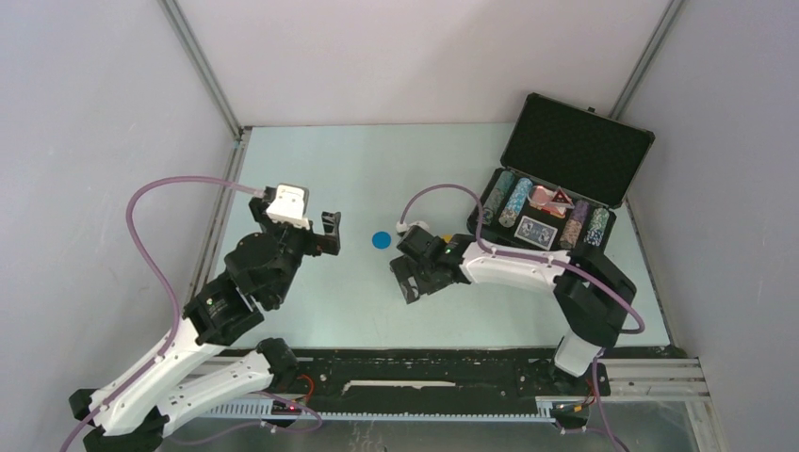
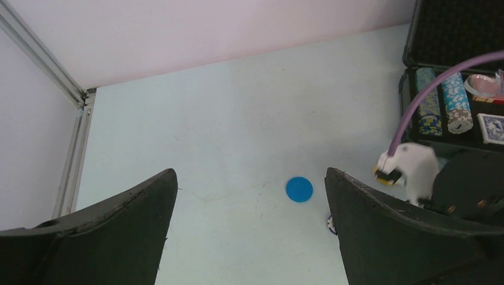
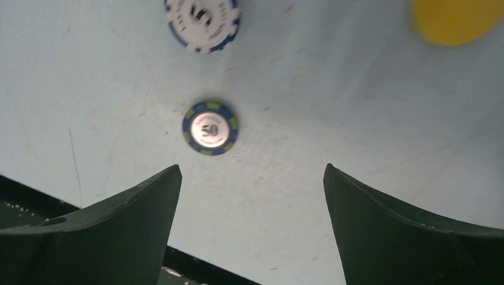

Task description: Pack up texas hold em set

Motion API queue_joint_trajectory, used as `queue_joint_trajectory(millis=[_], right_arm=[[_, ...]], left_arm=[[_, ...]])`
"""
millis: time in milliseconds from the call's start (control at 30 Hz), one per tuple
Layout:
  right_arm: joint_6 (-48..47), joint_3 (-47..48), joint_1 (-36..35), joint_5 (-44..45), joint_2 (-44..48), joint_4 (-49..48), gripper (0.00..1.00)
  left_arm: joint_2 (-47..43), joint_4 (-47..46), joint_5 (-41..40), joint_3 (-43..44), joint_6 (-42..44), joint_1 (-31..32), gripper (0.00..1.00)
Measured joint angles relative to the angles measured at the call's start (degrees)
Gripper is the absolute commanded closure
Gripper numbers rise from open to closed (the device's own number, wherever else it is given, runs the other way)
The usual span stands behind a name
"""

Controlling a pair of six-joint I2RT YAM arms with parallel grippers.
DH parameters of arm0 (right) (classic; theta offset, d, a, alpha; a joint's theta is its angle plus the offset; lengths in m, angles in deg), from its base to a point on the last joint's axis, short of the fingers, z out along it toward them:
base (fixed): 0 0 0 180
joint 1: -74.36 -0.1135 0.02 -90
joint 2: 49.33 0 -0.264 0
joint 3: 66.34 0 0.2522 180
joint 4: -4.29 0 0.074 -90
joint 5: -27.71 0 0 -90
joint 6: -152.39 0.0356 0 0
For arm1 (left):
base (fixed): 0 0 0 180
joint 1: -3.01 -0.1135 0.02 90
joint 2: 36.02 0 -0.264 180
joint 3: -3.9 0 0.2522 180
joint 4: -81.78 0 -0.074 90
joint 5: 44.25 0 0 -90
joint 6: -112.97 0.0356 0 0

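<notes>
Right pincer (image 3: 251, 178) wide, empty, poised over 50 chip (image 3: 210, 128) lying flat on tabletop (image 3: 333, 119), near-left of open briefcase (image 1: 577, 151). Chip likely light, rigid, slick, thin: pinch across its rim. Left pincer (image 2: 249, 175) wide too.

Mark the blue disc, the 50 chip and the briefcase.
blue disc (image 2: 299, 189): left wrist view, centre of its face.
50 chip (image 3: 210, 128): right wrist view, its printed centre.
briefcase (image 1: 577, 149): top external view, foam lining of the open lid.
</notes>
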State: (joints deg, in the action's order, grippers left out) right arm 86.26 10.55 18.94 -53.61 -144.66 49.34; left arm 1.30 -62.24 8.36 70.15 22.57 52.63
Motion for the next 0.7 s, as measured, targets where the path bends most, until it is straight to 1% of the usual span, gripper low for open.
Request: queue_joint_trajectory(millis=[200,400,600,700], right_arm=[[2.3,1.4,-1.8,-4.2,-4.1,-0.1,0.06],[2.4,6.4,-1.8,-4.3,-9.1,1.0,0.14],[2.4,8.7,-1.9,-3.9,-12.5,1.8,0.16],[2.5,8.7,-1.6,-4.0,-13.0,2.6,0.23]], left_arm=[[-1.4,-0.8,-0.7,0.0,0.4,-0.7,0.0],[-2.3,-1.4,-0.3,0.0,0.4,-2.5,0.0],[-2.3,-1.5,0.1,0.0,0.4,-2.9,0.0],[-2.3,-1.5,0.3,0.0,0.4,-3.1,0.0]])
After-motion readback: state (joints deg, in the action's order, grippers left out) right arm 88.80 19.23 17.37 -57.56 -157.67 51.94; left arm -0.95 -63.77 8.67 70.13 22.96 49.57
